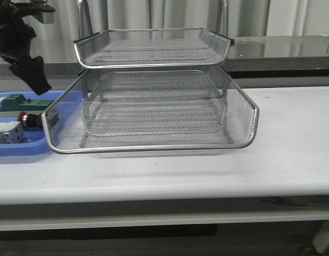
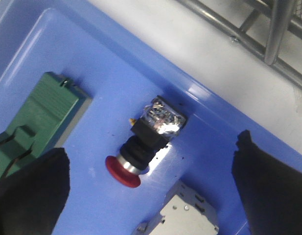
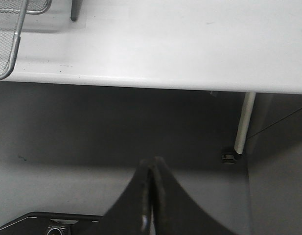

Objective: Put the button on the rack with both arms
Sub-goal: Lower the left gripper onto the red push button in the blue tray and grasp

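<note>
Button [image 2: 146, 144], one only, lay in the blue tray [image 2: 116, 63] beside one green block [image 2: 40, 117], left of the rack [image 1: 153, 106], under the spread left hand [image 2: 151, 196]; the right hand [image 3: 151, 196] was pressed together off the table [image 3: 165, 44].

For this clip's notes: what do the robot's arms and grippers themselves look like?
Both are black. In the front view the left arm is a bulky dark shape with angular housings; no markings are legible. The left gripper has two broad, matte black fingers tapering to points. The right gripper shows two slim, curved black fingers. No cables or labels are discernible.
</note>
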Available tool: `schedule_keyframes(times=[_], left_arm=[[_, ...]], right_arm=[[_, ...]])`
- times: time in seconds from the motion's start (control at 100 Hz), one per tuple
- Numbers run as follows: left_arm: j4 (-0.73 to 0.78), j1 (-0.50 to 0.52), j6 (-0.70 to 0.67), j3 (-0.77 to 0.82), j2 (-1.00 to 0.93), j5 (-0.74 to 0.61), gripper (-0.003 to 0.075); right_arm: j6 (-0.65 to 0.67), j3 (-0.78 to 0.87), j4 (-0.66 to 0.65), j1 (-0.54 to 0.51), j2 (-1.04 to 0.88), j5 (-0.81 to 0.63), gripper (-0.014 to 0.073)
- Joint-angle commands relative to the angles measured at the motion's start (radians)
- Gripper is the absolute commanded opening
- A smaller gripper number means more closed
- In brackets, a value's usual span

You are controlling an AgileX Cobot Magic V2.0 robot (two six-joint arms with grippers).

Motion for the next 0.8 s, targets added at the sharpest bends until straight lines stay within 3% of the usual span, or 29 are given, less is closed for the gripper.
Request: schedule_keyframes(times=[0.0,0.19,0.79], left_arm=[[-0.011,-0.007,0.027,-0.037,-0.036,-0.029,0.0635],[0.082,-0.007,0.038,-0.037,0.009,-0.033,0.0635],[0.079,-0.005,0.089,-0.037,0.094,-0.167,0.0635]], right_arm=[[0.0,-0.031,-0.014,-0.005,0.003,-0.049,-0.0067],[0.0,-0.031,-0.014,-0.005,0.003,-0.049,-0.0067],[0.0,-0.031,-0.014,-0.005,0.003,-0.049,-0.0067]])
